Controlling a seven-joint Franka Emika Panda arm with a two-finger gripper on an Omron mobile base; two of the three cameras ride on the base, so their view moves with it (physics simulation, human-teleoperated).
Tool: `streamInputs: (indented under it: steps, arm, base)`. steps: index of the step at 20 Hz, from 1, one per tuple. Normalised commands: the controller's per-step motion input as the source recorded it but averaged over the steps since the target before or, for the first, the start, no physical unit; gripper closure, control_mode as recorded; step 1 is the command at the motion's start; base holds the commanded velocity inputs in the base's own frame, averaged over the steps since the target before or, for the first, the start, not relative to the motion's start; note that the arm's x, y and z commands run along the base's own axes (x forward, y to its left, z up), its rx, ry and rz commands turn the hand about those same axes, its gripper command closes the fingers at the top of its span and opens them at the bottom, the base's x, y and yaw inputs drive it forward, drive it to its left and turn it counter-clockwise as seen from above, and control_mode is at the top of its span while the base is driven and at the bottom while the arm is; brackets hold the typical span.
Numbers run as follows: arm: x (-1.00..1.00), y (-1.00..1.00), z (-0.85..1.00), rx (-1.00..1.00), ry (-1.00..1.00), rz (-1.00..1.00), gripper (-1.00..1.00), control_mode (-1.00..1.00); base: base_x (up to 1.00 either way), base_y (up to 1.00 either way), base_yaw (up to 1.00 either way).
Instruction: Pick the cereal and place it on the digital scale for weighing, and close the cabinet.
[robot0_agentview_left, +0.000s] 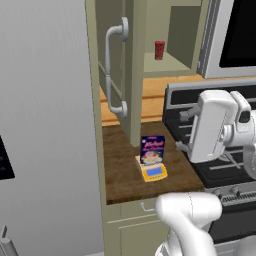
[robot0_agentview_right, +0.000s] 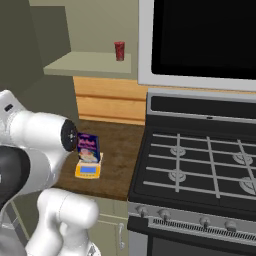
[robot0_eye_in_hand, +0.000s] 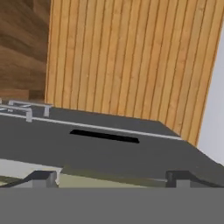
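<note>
The cereal (robot0_agentview_left: 152, 149) (robot0_agentview_right: 88, 148), a dark blue-purple box, stands upright on the yellow digital scale (robot0_agentview_left: 154, 173) (robot0_agentview_right: 88, 171) on the wooden counter. My gripper (robot0_agentview_left: 183, 131) (robot0_eye_in_hand: 113, 180) hovers to the right of the box, in front of the counter. It is open, holds nothing and is apart from the box. In the hand view its fingertips (robot0_eye_in_hand: 41, 178) frame the stove's back panel and the wooden wall. The cabinet (robot0_agentview_left: 131, 75) (robot0_agentview_right: 90, 62) stands open, its door swung out above the counter with a curved grey handle (robot0_agentview_left: 114, 70).
A small red cup (robot0_agentview_left: 159, 50) (robot0_agentview_right: 119, 50) sits on the open cabinet's shelf. A black gas stove (robot0_agentview_right: 200, 160) fills the right side, with a microwave (robot0_agentview_right: 200, 40) above it. A grey fridge (robot0_agentview_left: 45, 125) borders the counter on the left.
</note>
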Motion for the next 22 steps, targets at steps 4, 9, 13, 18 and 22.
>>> streamInputs:
  steps: [4,9,13,18,22]
  arm:
    - [-1.00,0.48,0.09,0.13,-0.18,-0.05,-1.00,-1.00]
    - [-0.25,0.67,-0.12,0.16,-0.05,-0.15,-1.00,-1.00]
    - [0.00,0.94,-0.25,0.13,0.00,-0.20,-1.00,-1.00]
    - [0.03,0.84,-0.33,0.05,0.07,-0.14,-1.00,-1.00]
    - [0.62,0.25,-0.28,0.01,0.20,-0.21,-1.00,-1.00]
  base:
    - [0.00,0.00,0.00]
    - [0.00,0.00,0.00]
    - [0.00,0.00,0.00]
    - [0.00,0.00,0.00]
    - [0.00,0.00,0.00]
